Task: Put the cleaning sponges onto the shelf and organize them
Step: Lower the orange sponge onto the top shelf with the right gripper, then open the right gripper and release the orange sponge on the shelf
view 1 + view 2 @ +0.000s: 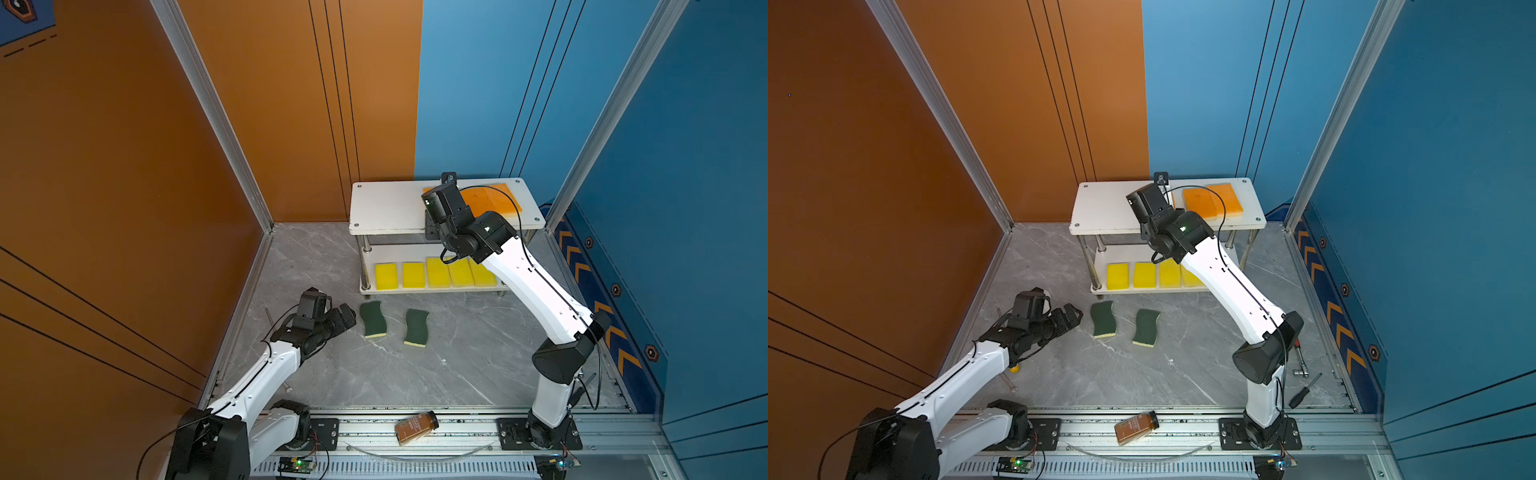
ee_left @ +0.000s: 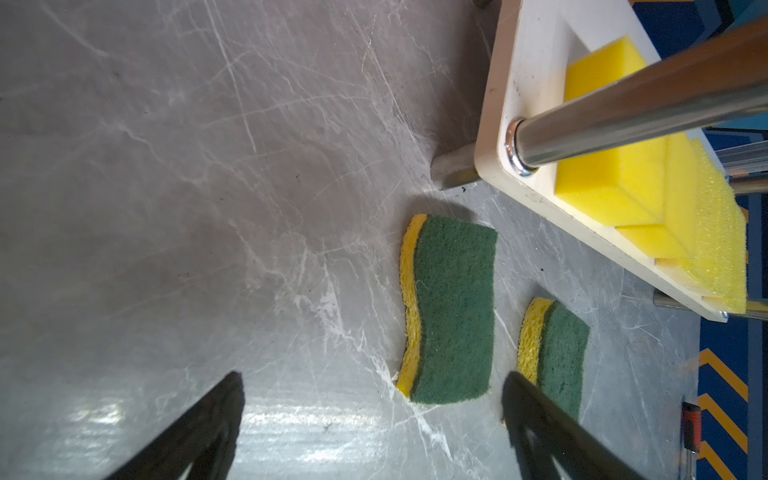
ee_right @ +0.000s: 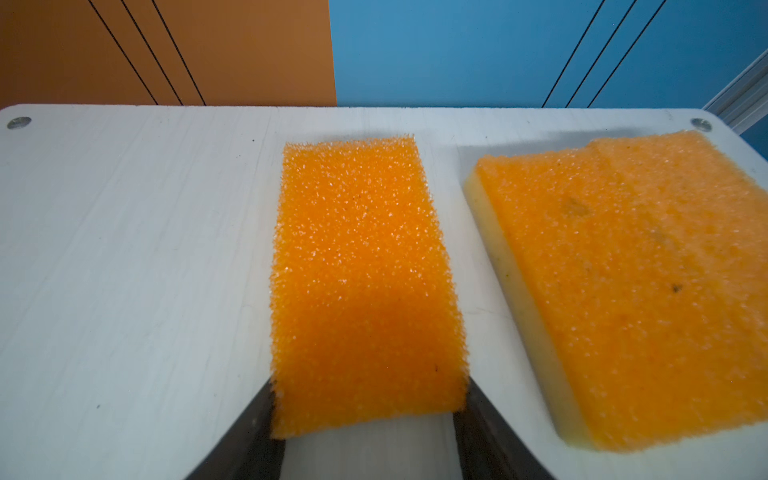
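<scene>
Nearest me, the left gripper [image 1: 348, 318] hangs spread beside two wavy dark-green-topped foam sponges [image 1: 374, 320], which lie unshelved on the grey marble floor [image 1: 457, 353]. Beyond, five yellow foam blocks [image 1: 436, 273] line the lower board of the white two-tier shelf [image 1: 386, 208]. On top sit two orange-topped sponges [image 1: 1212, 202]. Beside them the right gripper [image 3: 370, 382] pinches a third orange-topped sponge [image 3: 361, 249].

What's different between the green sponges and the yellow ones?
The green sponges are wavy-edged with a yellow base; the yellow sponges are plain rectangles. The green sponges lie apart on the table; the yellow sponges sit side by side on the rack's lower board. All lie flat.
</scene>
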Tool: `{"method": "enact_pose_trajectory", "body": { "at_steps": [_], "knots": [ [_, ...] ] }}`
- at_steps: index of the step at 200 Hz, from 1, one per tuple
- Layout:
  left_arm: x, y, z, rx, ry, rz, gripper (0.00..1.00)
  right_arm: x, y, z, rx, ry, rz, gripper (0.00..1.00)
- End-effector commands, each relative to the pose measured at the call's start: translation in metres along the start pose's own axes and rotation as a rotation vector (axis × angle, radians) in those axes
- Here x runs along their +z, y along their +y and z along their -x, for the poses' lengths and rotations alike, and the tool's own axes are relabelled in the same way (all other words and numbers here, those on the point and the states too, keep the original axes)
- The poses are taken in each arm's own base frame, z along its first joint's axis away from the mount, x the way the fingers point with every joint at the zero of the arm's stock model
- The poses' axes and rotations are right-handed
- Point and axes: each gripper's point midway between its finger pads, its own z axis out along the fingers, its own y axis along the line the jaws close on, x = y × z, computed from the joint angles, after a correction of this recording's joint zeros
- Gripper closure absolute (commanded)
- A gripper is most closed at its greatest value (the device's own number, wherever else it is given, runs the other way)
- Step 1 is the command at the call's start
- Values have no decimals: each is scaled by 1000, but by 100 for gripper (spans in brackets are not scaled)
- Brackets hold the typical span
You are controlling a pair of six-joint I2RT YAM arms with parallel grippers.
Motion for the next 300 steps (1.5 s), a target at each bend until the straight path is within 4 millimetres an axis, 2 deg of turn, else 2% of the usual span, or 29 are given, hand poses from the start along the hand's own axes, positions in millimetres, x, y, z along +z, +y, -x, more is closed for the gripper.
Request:
{"method": "enact_pose_trajectory", "body": {
  "at_steps": [1,52,137,141,175,239,260,300],
  "knots": [
    [-1,4,-4,4,2,7,2,-7,-18,-9,-7,22,-61,41],
    [1,1,-3,4,8,0,2,-13,-29,-10,13,17,-75,41],
    [0,0,-2,4,4,0,2,-16,-31,-11,31,22,-47,40],
    [0,0,-2,4,4,0,2,-12,-43,-7,48,21,-69,40],
    [1,0,-2,4,5,1,2,-12,-48,-8,55,18,-75,40],
    [1,0,-4,3,7,3,2,-5,-38,-14,45,42,-29,39],
    [2,2,-5,4,8,7,2,-3,-35,-15,42,45,-25,36],
    [1,2,-4,4,5,8,2,-3,-37,-14,38,43,-29,35]
  ]
}}
